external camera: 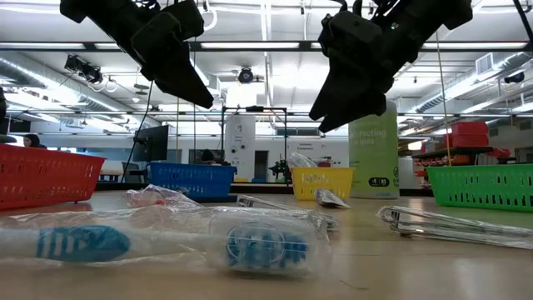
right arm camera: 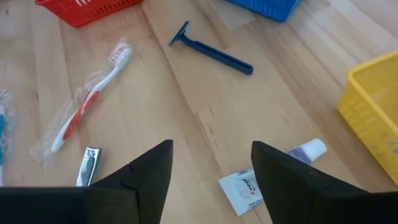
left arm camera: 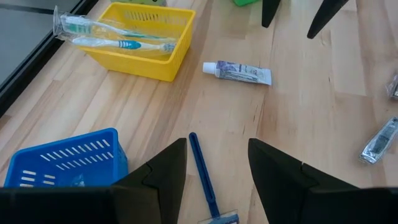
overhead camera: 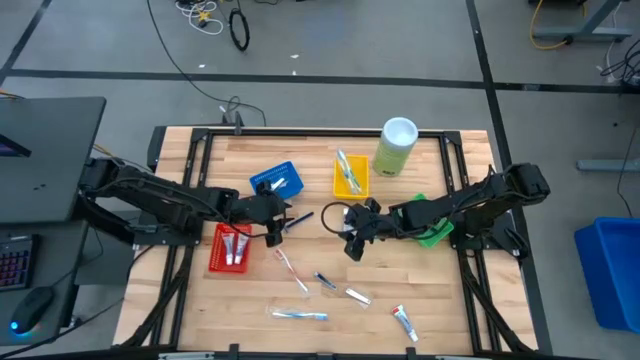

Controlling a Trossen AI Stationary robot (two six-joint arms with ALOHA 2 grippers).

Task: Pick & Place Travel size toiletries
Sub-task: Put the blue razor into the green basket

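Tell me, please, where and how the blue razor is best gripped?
Probably mid-handle, from straight above. The razor lies flat on bare wood, its handle long and slim; the left gripper, part open, is still well above it. Fingers should close across the handle, clear of the wider head.

Pale wooden slatted table top (overhead camera: 420, 290), light grain throughout. Red slotted plastic tray (overhead camera: 229, 248) holds white tubes. Blue slotted plastic tray (left arm camera: 62, 163) and yellow slotted plastic tray (left arm camera: 142, 45); the latter carries clear-wrapped white toothbrushes with teal markings (left arm camera: 118, 42). Green slotted plastic tray (external camera: 485, 185). Tall pale-green canister with white lid (overhead camera: 395, 146). Dark blue razor (right arm camera: 211, 55). Clear-wrapped white toothbrush with red handle stripe (right arm camera: 87, 99). White mini tube with possibly purple print (left arm camera: 239, 72).
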